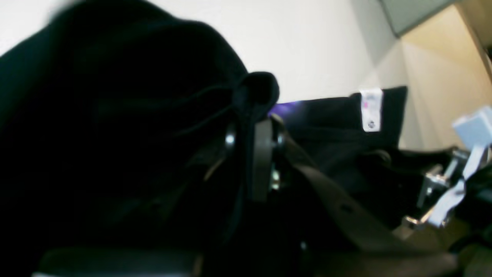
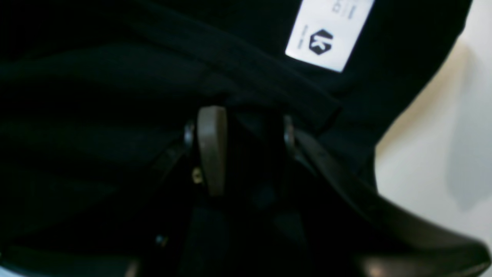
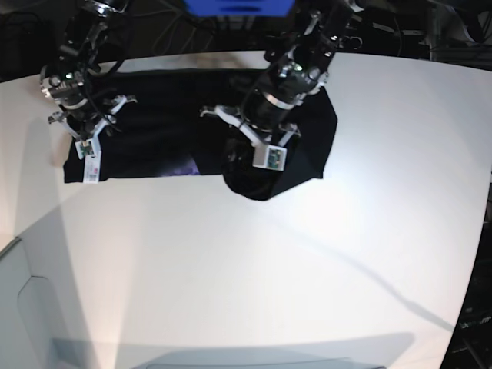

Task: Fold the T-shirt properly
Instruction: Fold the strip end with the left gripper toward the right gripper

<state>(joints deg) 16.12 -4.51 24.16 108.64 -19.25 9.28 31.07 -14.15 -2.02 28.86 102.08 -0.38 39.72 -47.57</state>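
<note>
- Two arms are on the T-shirt [image 3: 161,138], which lies on the far part of the white table [image 3: 307,269]. I go camera by camera.
- Left wrist view: the left gripper [image 1: 250,127] is pinched together on a bunched fold of black cloth, a small knob of fabric poking out past the fingertips. I judge the tight pinch is there so the layers carry over as one. Farther off lies more of the shirt, with a white tag [image 1: 371,109] hanging on it.
- Right wrist view: the right gripper [image 2: 246,127] has its jaws part-way apart with dark fabric between them, a hem band running just beyond. It looks like a grip on a thick edge, but I cannot tell for sure. The white tag [image 2: 328,34] sits just beyond, on the cloth.
- Base view: the left gripper [image 3: 257,150] holds its bundle near the shirt's middle-right, cloth drooping toward me; the right gripper [image 3: 84,127] sits at the left end. I read this as one side being carried across while the other end is anchored.
</note>
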